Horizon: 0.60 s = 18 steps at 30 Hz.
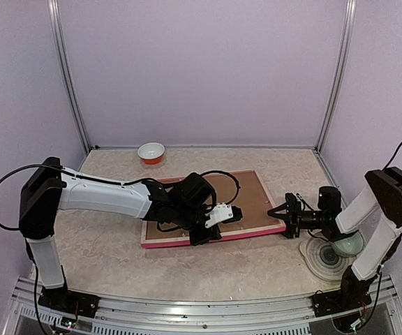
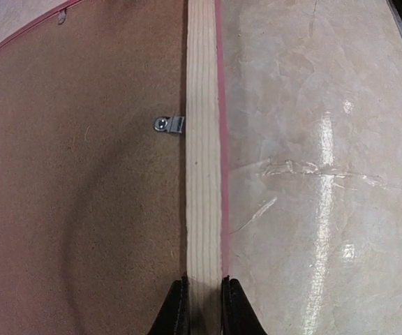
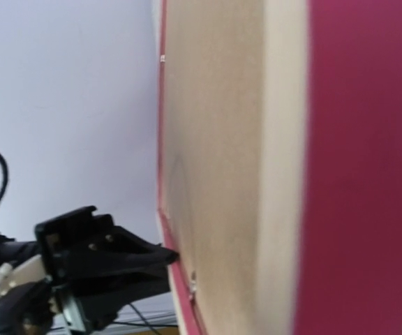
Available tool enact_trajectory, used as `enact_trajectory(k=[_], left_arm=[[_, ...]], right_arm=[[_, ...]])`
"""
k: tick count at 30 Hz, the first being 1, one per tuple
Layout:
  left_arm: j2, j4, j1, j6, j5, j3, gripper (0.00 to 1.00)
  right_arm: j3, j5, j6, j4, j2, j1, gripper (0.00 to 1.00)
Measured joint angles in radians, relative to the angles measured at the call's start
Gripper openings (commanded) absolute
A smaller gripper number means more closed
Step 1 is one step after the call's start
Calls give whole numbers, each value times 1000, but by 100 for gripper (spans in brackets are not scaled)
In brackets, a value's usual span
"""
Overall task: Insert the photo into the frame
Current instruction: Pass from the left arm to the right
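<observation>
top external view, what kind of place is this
Probably a lab robot test cell: plain lavender walls with metal corner posts, a marble-look tabletop, left arm and right arm bolted to an aluminium rail at its near edge.

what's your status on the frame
left jaws shut on frame rail; right jaws open at its right end; backing board up, photo not visible

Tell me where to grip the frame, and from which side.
I'd pinch the near rail of the frame from above, straddling its width. It is held tilted, back up, the backing board filling the middle, so only that narrow rail offers two side faces.
</observation>
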Motion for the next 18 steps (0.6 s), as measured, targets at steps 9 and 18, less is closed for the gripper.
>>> enact_trajectory(k=[9, 18], left_arm=[[-23, 2, -4, -2, -17, -6, 21], [-34, 58, -5, -5, -34, -6, 47]], right_arm=[[-33, -32, 138, 183, 31, -4, 41], [-50, -41, 185, 227, 31, -4, 28]])
